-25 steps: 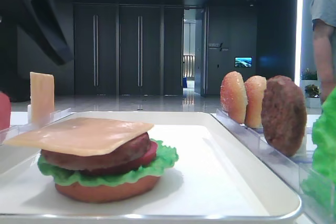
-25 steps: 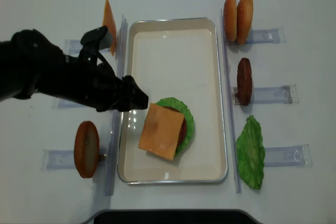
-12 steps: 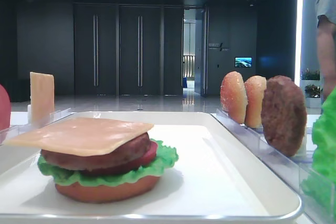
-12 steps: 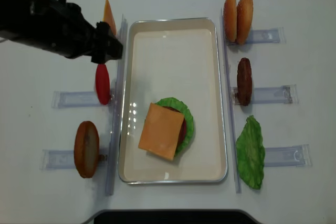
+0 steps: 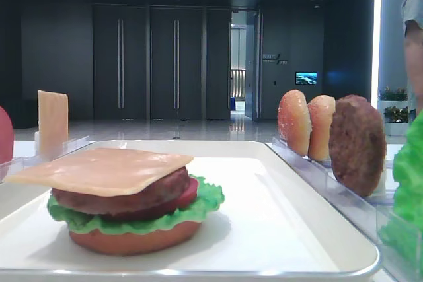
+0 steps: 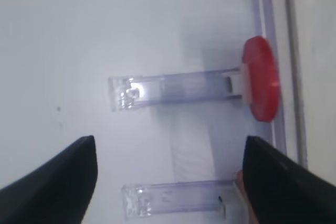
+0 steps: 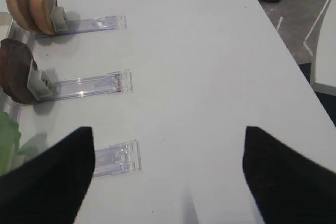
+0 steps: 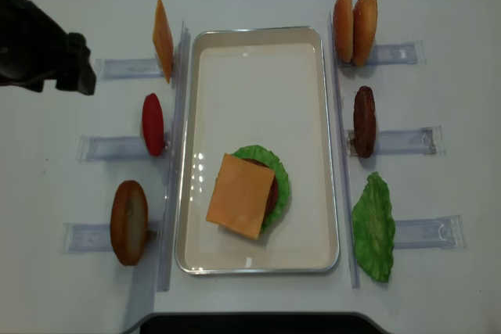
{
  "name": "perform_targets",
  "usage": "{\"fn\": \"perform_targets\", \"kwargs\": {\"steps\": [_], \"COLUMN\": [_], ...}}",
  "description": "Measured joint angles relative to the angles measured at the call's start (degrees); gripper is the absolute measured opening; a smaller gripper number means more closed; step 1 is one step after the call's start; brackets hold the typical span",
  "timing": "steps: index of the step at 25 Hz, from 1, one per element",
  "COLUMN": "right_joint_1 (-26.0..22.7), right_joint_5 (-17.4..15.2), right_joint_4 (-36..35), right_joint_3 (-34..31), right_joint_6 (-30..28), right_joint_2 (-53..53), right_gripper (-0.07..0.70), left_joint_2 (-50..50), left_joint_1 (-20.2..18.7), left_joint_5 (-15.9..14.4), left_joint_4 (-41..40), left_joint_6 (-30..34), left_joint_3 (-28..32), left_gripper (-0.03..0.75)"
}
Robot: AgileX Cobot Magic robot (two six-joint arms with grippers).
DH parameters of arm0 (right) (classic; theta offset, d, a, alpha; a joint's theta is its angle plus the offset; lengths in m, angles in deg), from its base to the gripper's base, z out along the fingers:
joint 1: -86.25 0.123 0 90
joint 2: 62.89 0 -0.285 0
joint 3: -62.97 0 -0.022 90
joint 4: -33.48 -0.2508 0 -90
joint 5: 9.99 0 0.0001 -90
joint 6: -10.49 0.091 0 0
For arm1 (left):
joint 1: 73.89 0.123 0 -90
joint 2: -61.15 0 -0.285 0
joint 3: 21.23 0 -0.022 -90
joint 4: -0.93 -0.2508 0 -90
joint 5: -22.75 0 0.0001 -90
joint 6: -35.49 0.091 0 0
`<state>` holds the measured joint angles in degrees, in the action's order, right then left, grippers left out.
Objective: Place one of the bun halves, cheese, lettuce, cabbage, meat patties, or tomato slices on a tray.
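Observation:
On the white tray [image 8: 258,91] sits a stack: bun half, lettuce [image 8: 281,179], tomato slice, meat patty and a cheese slice [image 8: 240,195] on top, seen side-on with the cheese [image 5: 99,170] uppermost. My left gripper [image 8: 84,66] hangs at the far left, well clear of the tray. Its jaws are open and empty [image 6: 169,145] over the clear racks, with a tomato slice [image 6: 261,85] ahead on the right. My right gripper [image 7: 168,135] is open and empty over bare table right of the racks. It does not show in the overhead view.
Left of the tray stand a second cheese slice [image 8: 163,39], a tomato slice [image 8: 153,124] and a bun half [image 8: 129,222] in clear racks. To the right are two bun halves [image 8: 354,27], a patty [image 8: 364,121] and lettuce [image 8: 374,227]. A person [image 5: 413,31] stands at the far right.
The left arm has pulled back from the tray's left edge, up and to the far left, uncovering the tomato slice. The stack with the cheese has not moved.

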<state>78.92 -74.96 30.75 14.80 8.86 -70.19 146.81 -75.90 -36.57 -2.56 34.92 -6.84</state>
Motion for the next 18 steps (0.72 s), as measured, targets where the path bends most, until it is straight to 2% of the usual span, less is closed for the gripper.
{"fn": "perform_targets", "kwargs": {"steps": [4,10,14,18], "right_joint_1": [0.0,0.0,0.0,0.0], "right_joint_5": [0.0,0.0,0.0,0.0], "right_joint_4": [0.0,0.0,0.0,0.0], "right_joint_3": [0.0,0.0,0.0,0.0], "right_joint_6": [0.0,0.0,0.0,0.0], "right_joint_2": [0.0,0.0,0.0,0.0], "right_gripper": [0.549,0.549,0.549,0.549], "left_joint_2": [0.0,-0.4,-5.1,-15.0], "left_joint_1": [4.4,5.2,5.2,5.2], "left_joint_5": [-3.5,-8.9,-10.0,-9.1], "left_joint_4": [-2.3,-3.3,-1.7,-0.4], "left_joint_6": [-2.2,-3.4,-3.5,-3.3], "left_joint_3": [0.0,0.9,7.5,16.7], "left_gripper": [0.664,0.664,0.664,0.663]}}
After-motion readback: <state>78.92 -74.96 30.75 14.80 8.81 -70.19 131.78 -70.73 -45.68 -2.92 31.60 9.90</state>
